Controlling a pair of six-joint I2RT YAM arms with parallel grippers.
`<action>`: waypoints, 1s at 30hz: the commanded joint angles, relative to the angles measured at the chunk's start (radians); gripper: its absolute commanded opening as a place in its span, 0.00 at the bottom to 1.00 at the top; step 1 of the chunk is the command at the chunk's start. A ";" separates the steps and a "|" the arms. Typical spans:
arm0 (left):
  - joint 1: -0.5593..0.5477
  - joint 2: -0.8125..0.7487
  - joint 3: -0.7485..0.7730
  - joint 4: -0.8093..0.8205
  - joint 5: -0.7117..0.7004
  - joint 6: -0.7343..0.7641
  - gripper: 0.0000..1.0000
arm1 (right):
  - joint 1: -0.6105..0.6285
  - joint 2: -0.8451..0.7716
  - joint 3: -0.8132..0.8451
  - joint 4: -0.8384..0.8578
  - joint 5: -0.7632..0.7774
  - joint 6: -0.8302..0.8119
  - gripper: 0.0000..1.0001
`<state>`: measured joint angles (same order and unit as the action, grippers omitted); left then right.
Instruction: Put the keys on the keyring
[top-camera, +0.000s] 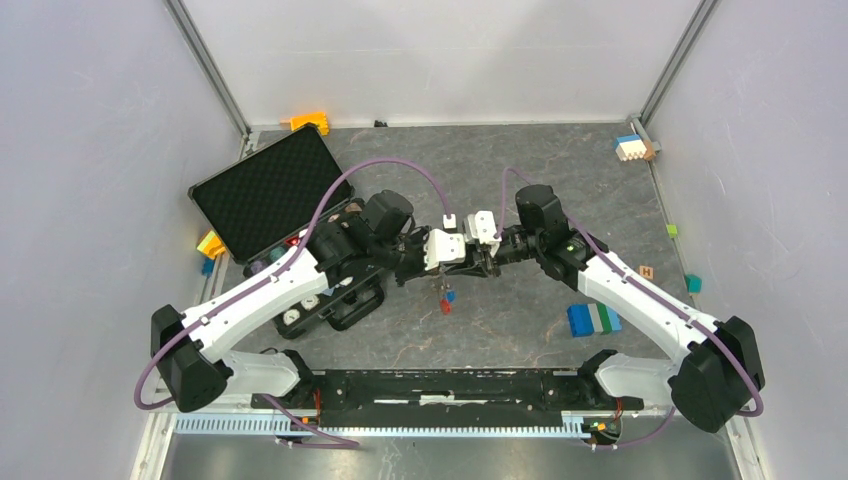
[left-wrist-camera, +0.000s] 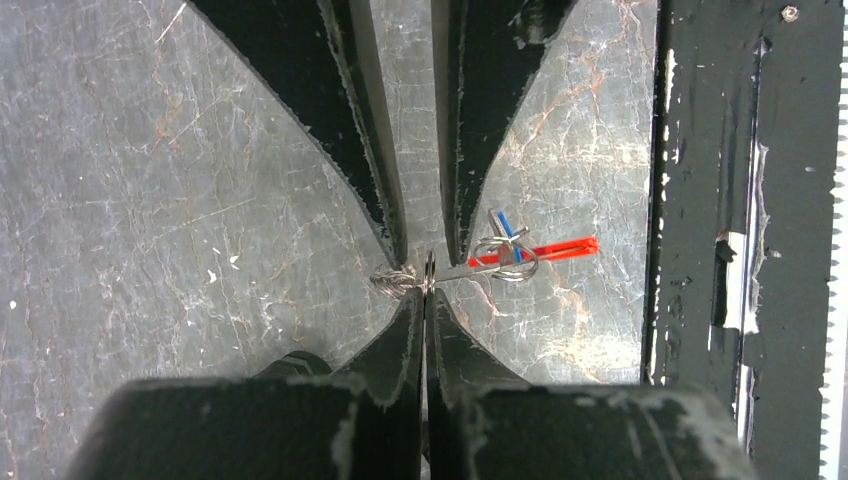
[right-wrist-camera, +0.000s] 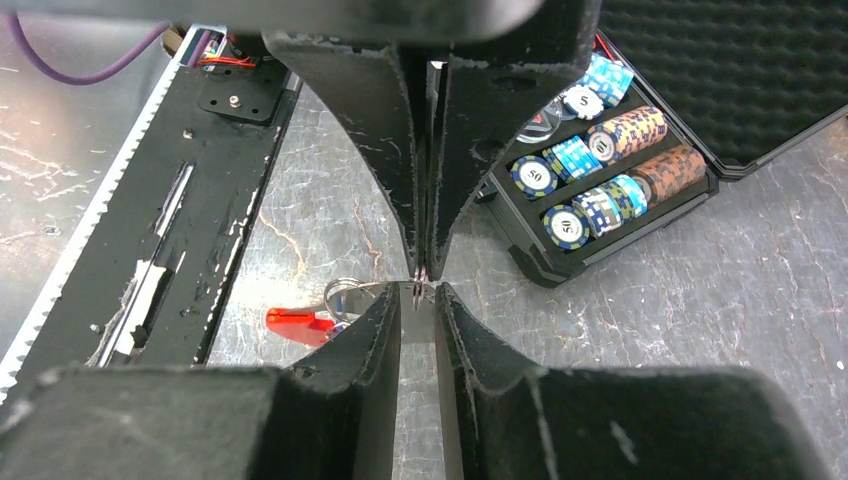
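My two grippers meet tip to tip above the middle of the table. My left gripper (top-camera: 456, 262) (left-wrist-camera: 427, 293) is shut on the keyring's small metal ring (left-wrist-camera: 429, 270), seen edge-on, with a silvery coil (left-wrist-camera: 393, 280) beside it. My right gripper (top-camera: 472, 260) (right-wrist-camera: 417, 291) is nearly shut, its fingers on either side of that ring (right-wrist-camera: 419, 283) with a gap showing. A second wire ring (left-wrist-camera: 506, 263) hangs from it with the blue key (left-wrist-camera: 506, 222) (top-camera: 451, 296) and a long red piece (left-wrist-camera: 560, 247) (right-wrist-camera: 298, 323) (top-camera: 444, 307). I cannot tell whether the red piece is clip or key.
An open black case (top-camera: 268, 190) with poker chips (right-wrist-camera: 600, 170) lies left of the grippers, under the left arm. A blue-green-white block (top-camera: 593, 319), an orange block (top-camera: 310, 122) and a white-blue block (top-camera: 632, 147) lie around. A black rail (top-camera: 440, 385) runs along the near edge.
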<state>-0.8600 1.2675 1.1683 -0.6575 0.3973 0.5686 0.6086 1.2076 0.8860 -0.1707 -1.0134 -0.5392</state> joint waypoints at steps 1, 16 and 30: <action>-0.005 -0.013 0.042 0.026 0.041 0.023 0.02 | 0.006 0.005 0.013 0.052 0.014 0.023 0.24; 0.021 -0.100 -0.071 0.134 0.055 0.021 0.02 | -0.023 -0.009 -0.019 0.079 -0.048 0.021 0.28; 0.033 -0.090 -0.072 0.148 0.098 -0.001 0.02 | -0.026 0.015 -0.042 0.200 -0.084 0.142 0.31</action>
<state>-0.8307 1.1778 1.0763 -0.5659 0.4557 0.5682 0.5823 1.2140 0.8585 -0.0521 -1.0725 -0.4484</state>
